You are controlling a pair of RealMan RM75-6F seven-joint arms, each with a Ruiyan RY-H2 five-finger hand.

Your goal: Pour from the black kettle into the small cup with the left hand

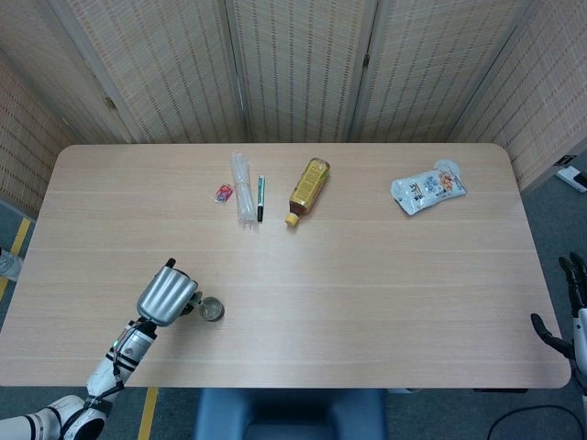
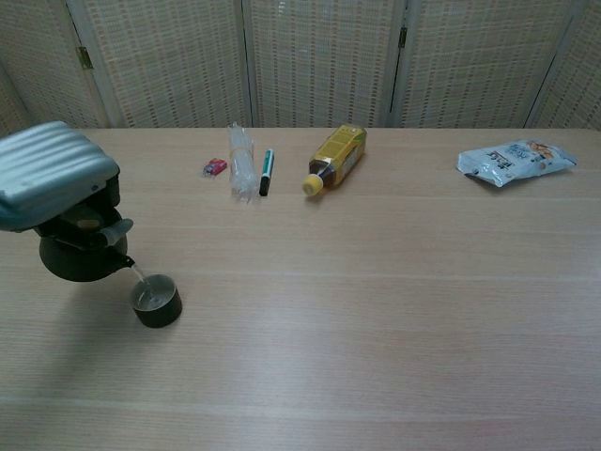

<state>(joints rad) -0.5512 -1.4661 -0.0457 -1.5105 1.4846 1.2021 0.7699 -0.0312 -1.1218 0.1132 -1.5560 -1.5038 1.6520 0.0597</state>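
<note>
My left hand (image 2: 54, 184) (image 1: 165, 294), under its ribbed silver cover, holds the black kettle (image 2: 77, 255) tilted toward the right at the table's front left. A thin stream runs from the kettle's spout into the small dark cup (image 2: 157, 301) (image 1: 213, 310), which stands on the table just right of the kettle. The kettle is mostly hidden under the hand in the head view. My right hand (image 1: 570, 307) hangs off the table's right edge with its fingers spread and nothing in them.
At the back of the table (image 1: 367, 275) lie a small red item (image 1: 223, 193), a clear plastic tube (image 1: 242, 188), a dark pen (image 1: 260, 198) and a yellow bottle (image 1: 308, 188) on its side. A snack bag (image 1: 427, 187) lies at the back right.
</note>
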